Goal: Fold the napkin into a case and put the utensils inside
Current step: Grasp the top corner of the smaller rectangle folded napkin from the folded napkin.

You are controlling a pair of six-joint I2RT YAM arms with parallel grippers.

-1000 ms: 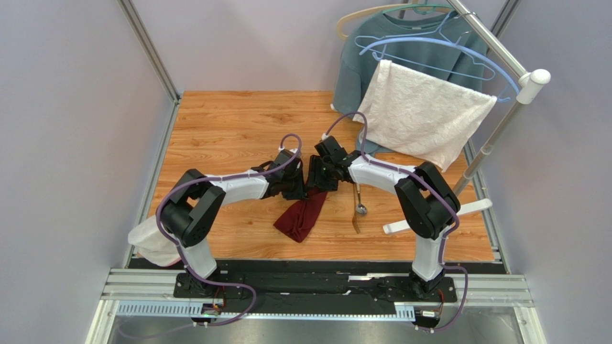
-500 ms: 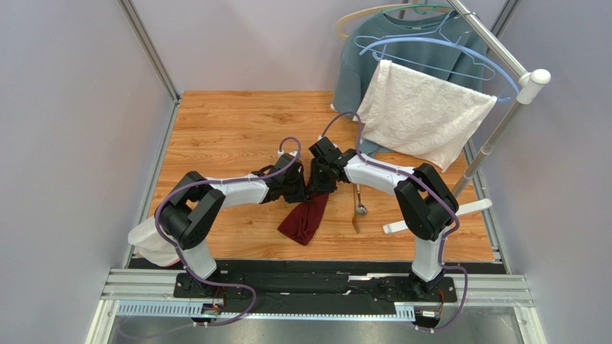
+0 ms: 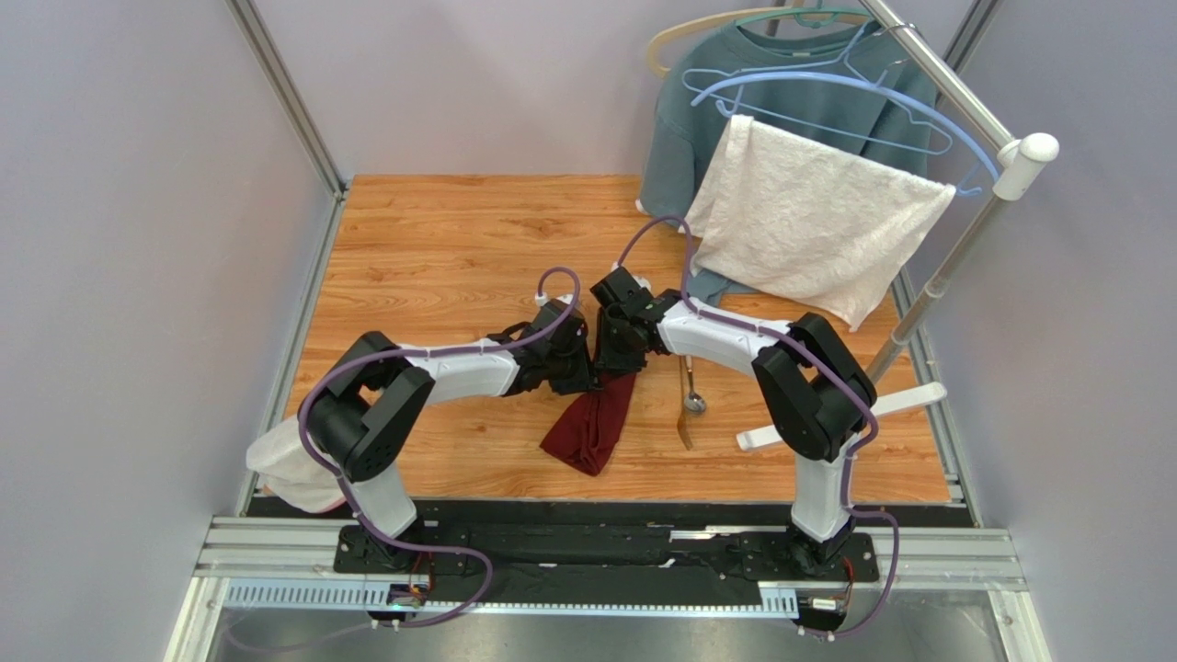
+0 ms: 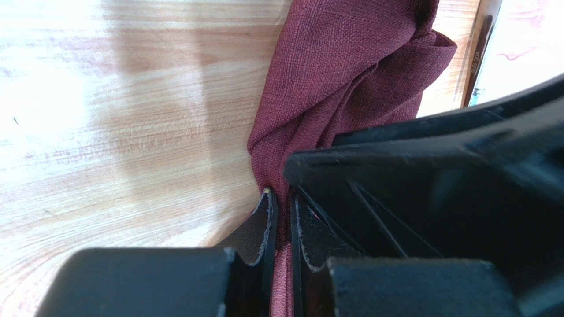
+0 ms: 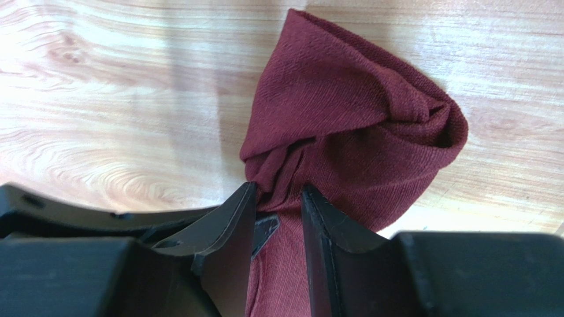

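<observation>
The wooden counter (image 3: pixel 442 235) has a bunched-up dark red napkin (image 3: pixel 591 430) resting on it. Just beside the napkin lie a silver spoon (image 3: pixel 695 403) and a golden-brown fork (image 3: pixel 685 436).

The left arm (image 3: pixel 463 367) and the right arm (image 3: pixel 719 331) each have white tubular links set between bulky black joint housings. A thin lilac cable (image 3: pixel 556 272) loops along each arm, tied on with small white clips. At the bottom of the frame both stand on a black base plate (image 3: pixel 608 549) over a silver rail (image 3: pixel 953 563). The left pincer (image 4: pixel 281 205) has matte black fingers with worn, pale-edged pads. The right pincer (image 5: pixel 278 198) has smooth black wedge-shaped fingers.
</observation>
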